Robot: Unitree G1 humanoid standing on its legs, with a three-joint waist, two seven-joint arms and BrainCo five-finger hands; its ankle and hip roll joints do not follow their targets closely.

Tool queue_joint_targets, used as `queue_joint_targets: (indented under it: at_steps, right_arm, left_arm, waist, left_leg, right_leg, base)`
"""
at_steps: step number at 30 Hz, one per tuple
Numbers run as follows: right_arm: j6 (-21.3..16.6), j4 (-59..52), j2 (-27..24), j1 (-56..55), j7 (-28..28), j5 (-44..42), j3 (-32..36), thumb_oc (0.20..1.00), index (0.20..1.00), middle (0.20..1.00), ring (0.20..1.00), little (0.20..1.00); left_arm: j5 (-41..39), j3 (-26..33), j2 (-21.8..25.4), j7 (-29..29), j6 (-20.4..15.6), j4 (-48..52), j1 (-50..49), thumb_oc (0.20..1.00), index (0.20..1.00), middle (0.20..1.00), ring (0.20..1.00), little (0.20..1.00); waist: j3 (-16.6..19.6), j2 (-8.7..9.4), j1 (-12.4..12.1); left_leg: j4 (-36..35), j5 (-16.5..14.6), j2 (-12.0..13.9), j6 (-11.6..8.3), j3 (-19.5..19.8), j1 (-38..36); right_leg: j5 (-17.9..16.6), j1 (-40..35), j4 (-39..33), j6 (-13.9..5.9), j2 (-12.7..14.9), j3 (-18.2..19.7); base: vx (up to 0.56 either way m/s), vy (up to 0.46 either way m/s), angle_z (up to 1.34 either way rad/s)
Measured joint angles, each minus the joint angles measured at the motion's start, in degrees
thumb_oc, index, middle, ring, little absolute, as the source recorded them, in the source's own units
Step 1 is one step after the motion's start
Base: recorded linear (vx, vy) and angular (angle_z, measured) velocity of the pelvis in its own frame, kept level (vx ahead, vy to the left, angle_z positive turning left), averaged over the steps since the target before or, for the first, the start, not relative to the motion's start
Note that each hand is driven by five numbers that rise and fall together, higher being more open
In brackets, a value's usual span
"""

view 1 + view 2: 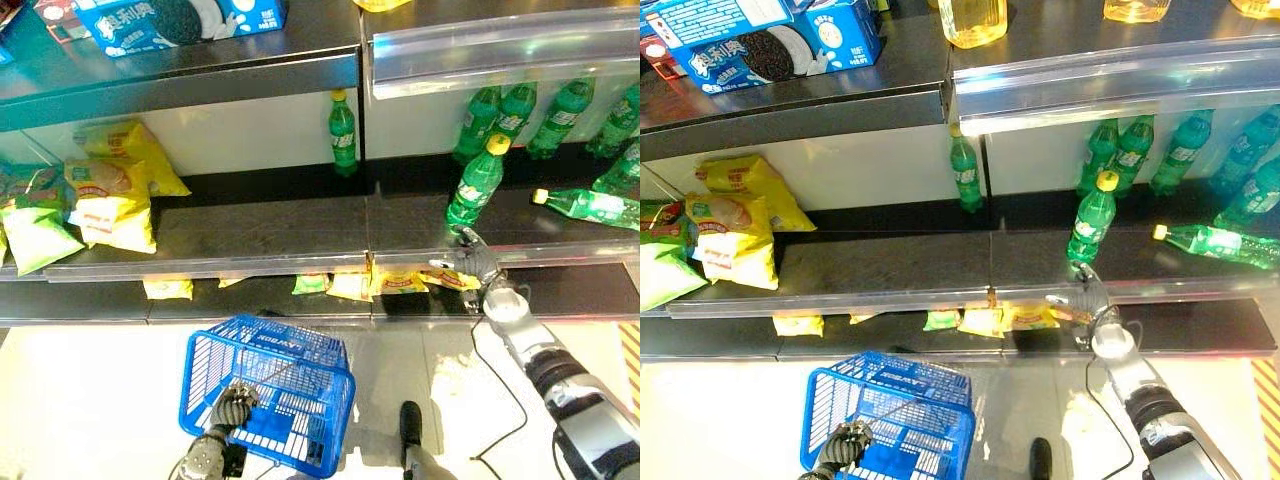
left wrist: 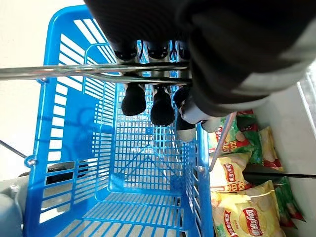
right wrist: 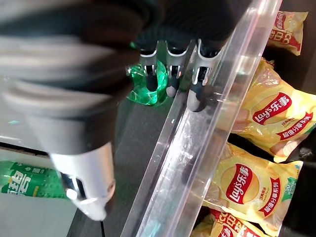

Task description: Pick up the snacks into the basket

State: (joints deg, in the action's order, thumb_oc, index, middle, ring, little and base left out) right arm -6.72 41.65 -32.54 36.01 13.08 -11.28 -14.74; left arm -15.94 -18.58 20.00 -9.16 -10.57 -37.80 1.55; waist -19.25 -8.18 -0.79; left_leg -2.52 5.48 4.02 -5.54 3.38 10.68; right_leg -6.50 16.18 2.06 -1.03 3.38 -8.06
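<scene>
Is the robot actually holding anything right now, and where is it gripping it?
Yes: its left hand is curled round the metal handle of the blue basket. Its right hand hovers open at the shelf edge, holding nothing.

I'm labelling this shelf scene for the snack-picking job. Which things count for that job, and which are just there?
For the job:
- blue basket, its handle held by the left hand
- yellow chip bags on the bottom shelf
- right hand, fingers open at the shelf rail

Just there:
- green soda bottles
- cookie box
- oil bottles
</scene>
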Motion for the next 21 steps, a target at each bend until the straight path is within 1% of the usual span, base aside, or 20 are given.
queue_joint_targets:
  at_steps: [4,5,9,12,17,21]
  right_arm:
    - [-1.4,-4.8,0.0,-4.4,0.1,-0.6,3.0,1.000,1.000,1.000,1.000,1.000]
    - [-1.9,-5.3,-0.2,-5.0,0.1,-0.6,3.1,1.000,1.000,1.000,1.000,1.000]
    - [-2.1,-5.1,-0.5,-4.8,0.4,-0.6,3.9,1.000,1.000,1.000,1.000,1.000]
    - [-2.4,-3.1,-0.5,-3.6,1.1,-0.6,5.1,1.000,1.000,1.000,1.000,1.000]
    - [-2.4,-0.5,-2.2,-2.3,3.0,-0.7,5.9,1.000,1.000,1.000,1.000,1.000]
    - [-2.3,2.4,-4.7,-0.2,4.3,-1.3,6.1,1.000,1.000,1.000,1.000,1.000]
  left_arm:
    - [0.0,0.0,0.0,-0.2,-0.1,0.0,0.0,0.200,0.200,0.200,0.200,0.200]
    - [0.0,0.0,0.0,-0.4,-0.1,0.0,0.0,0.200,0.200,0.200,0.200,0.200]
    - [0.6,0.0,0.0,-0.5,-0.1,-0.1,0.1,0.200,0.200,0.200,0.200,0.200]
    - [0.6,0.0,0.0,-0.5,-0.1,0.0,0.1,0.200,0.200,0.200,0.200,0.200]
    - [0.6,0.0,0.0,-0.6,-0.1,-0.1,0.1,0.200,0.200,0.200,0.200,0.200]
    - [0.6,0.0,0.1,-0.7,-0.1,-0.1,0.1,0.200,0.200,0.200,0.200,0.200]
  waist:
    - [-0.8,-0.28,0.0]
    - [-0.9,-0.28,0.0]
    - [-0.9,-0.26,0.0]
    - [-0.9,-0.25,0.0]
    - [-0.9,-0.25,0.0]
    - [-1.0,-0.26,0.0]
  left_leg:
    - [0.0,0.0,-0.1,0.03,0.1,0.0]
    - [0.0,0.0,-0.1,0.04,0.1,0.0]
    - [-0.1,0.0,-0.2,0.07,-0.2,0.0]
    - [-0.1,0.0,-0.3,0.12,-0.3,0.0]
    - [-0.1,0.1,-0.4,0.21,-0.4,0.1]
    - [-0.1,0.1,-0.4,0.24,-0.5,0.2]
  right_leg:
    - [0.4,0.2,0.6,-0.06,0.1,0.0]
    - [0.5,0.3,0.8,-0.14,0.2,0.0]
    - [0.5,0.7,1.0,-0.17,0.3,0.5]
    - [0.8,1.3,1.9,-0.48,0.4,0.9]
    - [1.1,1.7,2.5,-0.48,0.5,1.2]
    - [1.1,2.0,2.7,-0.48,0.5,1.4]
  base:
    - [0.00,0.001,0.01]
    - [0.00,0.000,0.00]
    - [-0.01,0.007,-0.02]
    - [-0.01,0.014,-0.05]
    - [-0.01,0.006,-0.03]
    - [-0.01,0.002,-0.02]
